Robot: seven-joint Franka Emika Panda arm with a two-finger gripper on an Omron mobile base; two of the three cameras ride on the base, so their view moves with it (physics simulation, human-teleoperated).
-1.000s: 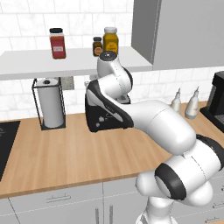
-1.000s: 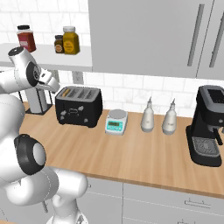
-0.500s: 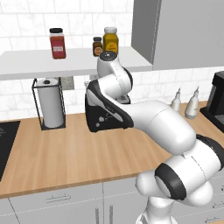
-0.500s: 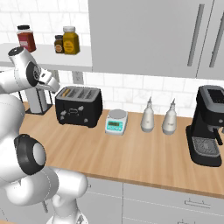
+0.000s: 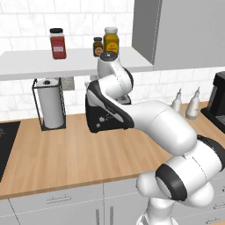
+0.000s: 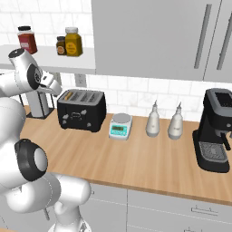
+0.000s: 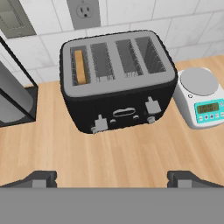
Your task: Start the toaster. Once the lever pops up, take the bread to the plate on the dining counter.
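Hovering above the toaster [image 7: 117,78] and looking down on it, claw [image 7: 112,178] spread wide, gripping nothing, with both dark fingertips [image 7: 40,178] apart over bare wood. Standing black and boxy on the wood surface [image 7: 131,153], near the white tiled wall, below an outlet [image 7: 83,9]. Showing a silvery top cut by four slots. Holding the bread [image 7: 79,66] in the leftmost slot of the hand view: thin, golden-brown, sunk down so that just the top edge is peeking out. Carrying two grey levers on the black front, one toward each end, with small pale marks between them. Sitting between a paper-towel holder [image 7: 15,94] on one side and a small white scale [image 7: 201,96] with a teal display on the other, apart from both. In the right base view, appearing as the same toaster [image 6: 82,108] with the scale [image 6: 120,126] just beside it, then two pale bottles [image 6: 153,120] and a black coffee machine [image 6: 219,129] further along. In the left base view, being partly hidden behind the white arm, toaster [image 5: 100,118] front peeking out near the towel roll [image 5: 50,103]. Resting on a shelf [image 5: 66,61] above, three jars.
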